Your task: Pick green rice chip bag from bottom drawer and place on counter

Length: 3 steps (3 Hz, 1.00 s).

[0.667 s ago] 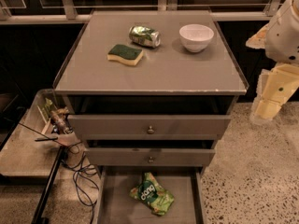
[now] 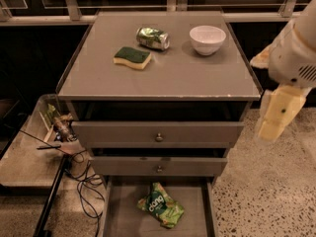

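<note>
The green rice chip bag [image 2: 161, 211] lies crumpled on the floor of the open bottom drawer [image 2: 118, 216], near its middle. The counter [image 2: 163, 73] is the grey cabinet top above it. My gripper [image 2: 274, 116] hangs at the right of the cabinet, beside the counter's front right corner, a little higher than the counter top. It is well above and to the right of the bag and holds nothing that I can see.
On the counter sit a green-and-yellow sponge [image 2: 132, 57], a green metal can [image 2: 153, 37] lying on its side and a white bowl [image 2: 207, 39]. Two upper drawers [image 2: 158, 135] stand slightly pulled out. A low tray with clutter [image 2: 54, 127] and cables [image 2: 84, 181] lie at the left.
My arm and gripper have dropped slightly at the right of the cabinet. The bag and the things on the counter have not moved.
</note>
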Tool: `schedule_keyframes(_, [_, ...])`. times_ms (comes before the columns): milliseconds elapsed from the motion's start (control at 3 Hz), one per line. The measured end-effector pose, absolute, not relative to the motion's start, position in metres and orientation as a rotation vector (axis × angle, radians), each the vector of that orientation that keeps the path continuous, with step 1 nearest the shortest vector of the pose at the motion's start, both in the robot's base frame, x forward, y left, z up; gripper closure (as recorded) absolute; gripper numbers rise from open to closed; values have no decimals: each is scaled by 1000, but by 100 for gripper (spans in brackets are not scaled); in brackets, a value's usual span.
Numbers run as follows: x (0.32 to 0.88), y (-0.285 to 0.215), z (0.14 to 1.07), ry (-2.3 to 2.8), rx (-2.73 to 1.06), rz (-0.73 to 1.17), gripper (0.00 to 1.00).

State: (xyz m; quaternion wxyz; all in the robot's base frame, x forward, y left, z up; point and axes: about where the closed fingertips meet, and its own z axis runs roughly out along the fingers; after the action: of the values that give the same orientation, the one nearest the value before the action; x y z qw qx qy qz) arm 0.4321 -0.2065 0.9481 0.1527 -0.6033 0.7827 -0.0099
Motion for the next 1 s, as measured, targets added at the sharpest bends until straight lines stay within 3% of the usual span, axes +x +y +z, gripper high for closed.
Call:
schedule_keyframes(667, [400, -188, 831, 2175, -1705, 245, 0])
schedule_keyframes(1000, [411, -194, 785, 2105, -1631, 298, 0])
